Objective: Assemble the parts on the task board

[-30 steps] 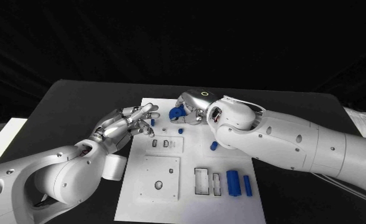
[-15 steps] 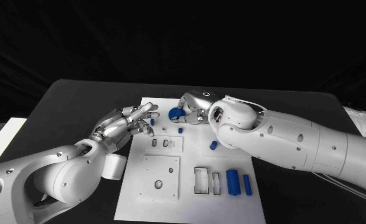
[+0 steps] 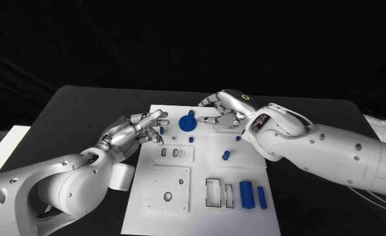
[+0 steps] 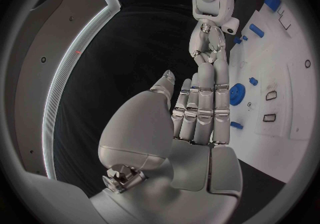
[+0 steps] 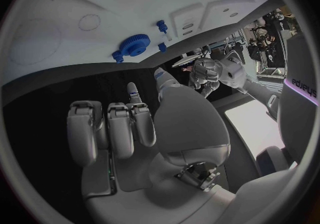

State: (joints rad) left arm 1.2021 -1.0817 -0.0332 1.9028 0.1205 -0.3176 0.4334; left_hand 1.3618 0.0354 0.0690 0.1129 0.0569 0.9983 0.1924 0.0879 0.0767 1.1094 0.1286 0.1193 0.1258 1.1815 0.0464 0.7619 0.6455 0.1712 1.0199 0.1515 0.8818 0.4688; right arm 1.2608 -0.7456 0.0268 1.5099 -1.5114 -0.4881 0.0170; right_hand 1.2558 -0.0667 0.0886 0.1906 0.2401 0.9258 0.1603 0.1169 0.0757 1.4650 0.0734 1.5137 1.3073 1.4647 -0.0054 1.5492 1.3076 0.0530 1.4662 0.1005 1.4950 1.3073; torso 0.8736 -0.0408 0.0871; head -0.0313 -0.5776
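The task board (image 3: 205, 191) lies in the middle of the black table (image 3: 80, 113), reaching from its near edge toward the far edge. A blue gear (image 3: 188, 123) sits on the board near its far edge, with small blue pegs (image 3: 191, 139) just beside it. Two blue cylinders (image 3: 246, 193) lie side by side near the board's near right corner. The right hand (image 3: 223, 110) hovers over the far edge just beside the gear, fingers spread, holding nothing. The left hand (image 3: 135, 129) is at the board's left edge, fingers extended and empty, near the gear.
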